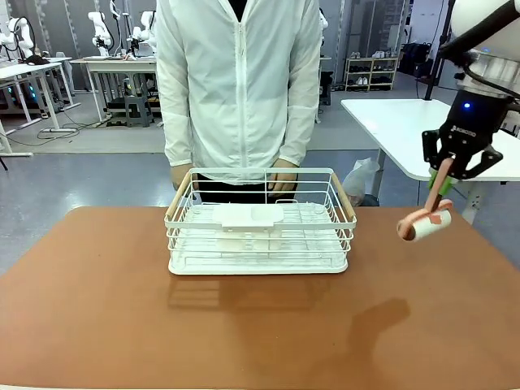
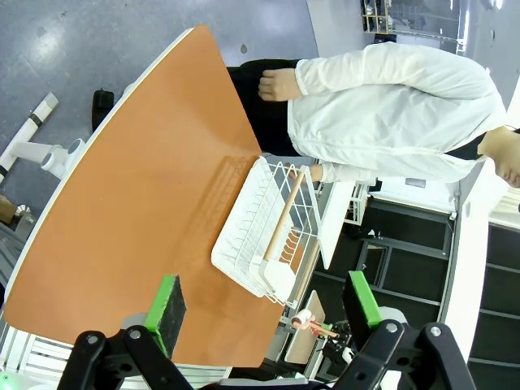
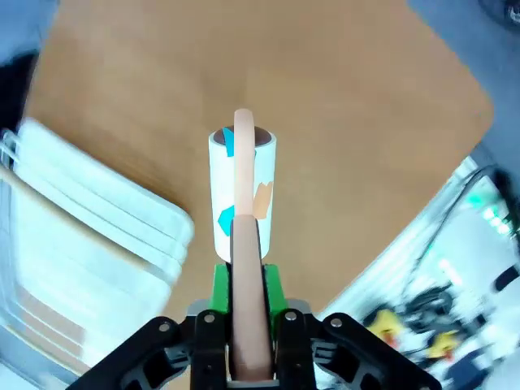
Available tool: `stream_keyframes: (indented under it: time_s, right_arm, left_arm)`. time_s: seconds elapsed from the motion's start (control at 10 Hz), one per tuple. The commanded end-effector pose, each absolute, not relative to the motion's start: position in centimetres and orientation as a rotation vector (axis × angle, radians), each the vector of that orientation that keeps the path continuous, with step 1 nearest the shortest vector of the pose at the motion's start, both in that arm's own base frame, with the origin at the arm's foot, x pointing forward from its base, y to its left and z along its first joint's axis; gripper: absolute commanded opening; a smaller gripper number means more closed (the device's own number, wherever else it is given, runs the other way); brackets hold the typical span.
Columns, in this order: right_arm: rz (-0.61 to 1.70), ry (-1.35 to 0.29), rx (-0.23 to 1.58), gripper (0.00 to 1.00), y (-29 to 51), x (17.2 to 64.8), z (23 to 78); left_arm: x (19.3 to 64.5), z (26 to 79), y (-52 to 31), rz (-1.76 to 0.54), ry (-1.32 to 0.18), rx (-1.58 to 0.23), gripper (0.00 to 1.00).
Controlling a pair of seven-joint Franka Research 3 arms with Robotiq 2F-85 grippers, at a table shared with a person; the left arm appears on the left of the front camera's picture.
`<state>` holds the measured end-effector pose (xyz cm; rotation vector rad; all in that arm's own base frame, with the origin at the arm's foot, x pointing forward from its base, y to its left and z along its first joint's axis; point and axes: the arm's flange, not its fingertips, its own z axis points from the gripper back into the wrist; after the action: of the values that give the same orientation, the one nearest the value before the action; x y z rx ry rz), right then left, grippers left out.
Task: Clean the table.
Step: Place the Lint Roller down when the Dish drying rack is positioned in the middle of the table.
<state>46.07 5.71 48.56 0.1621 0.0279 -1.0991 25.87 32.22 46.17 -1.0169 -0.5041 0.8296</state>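
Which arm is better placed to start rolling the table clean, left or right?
Right. The right gripper is shut on the lint roller handle, roller hanging above the table. The left gripper is open, holding nothing.

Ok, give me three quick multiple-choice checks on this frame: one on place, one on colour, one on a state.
1. Where is the basket?
A. mid table, near the person
B. at the robot's edge
C. on the floor

2. What colour is the lint roller handle?
A. blue
B. pinkish
C. black

3. What is the right claw doing?
A. open, empty
B. shut on the basket
C. shut on the lint roller

Key: 1 A, the basket stands in front of the person's hands. 2 B, the right wrist view shows a pinkish handle. 3 C, the pads clamp the handle, and the roller hangs above the table.
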Motion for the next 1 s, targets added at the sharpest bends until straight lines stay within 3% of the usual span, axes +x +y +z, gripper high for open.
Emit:
stream_keyframes:
  time_s: [0.0,0.4,0.9]
  right_arm:
    - [-1.612,-0.293,0.248,0.21,7.6,45.8,46.9]
    - [-1.612,-0.487,0.372,0.21,7.8,46.1,41.9]
    - [-1.607,-0.434,0.482,0.21,7.1,47.5,37.4]
  left_arm:
    - [25.8,46.2,32.6,0.811,-0.519,-1.034,1.00]
    - [25.8,46.2,32.6,0.811,-0.519,-1.034,1.00]
    - [25.8,46.2,32.6,0.811,-0.519,-1.034,1.00]
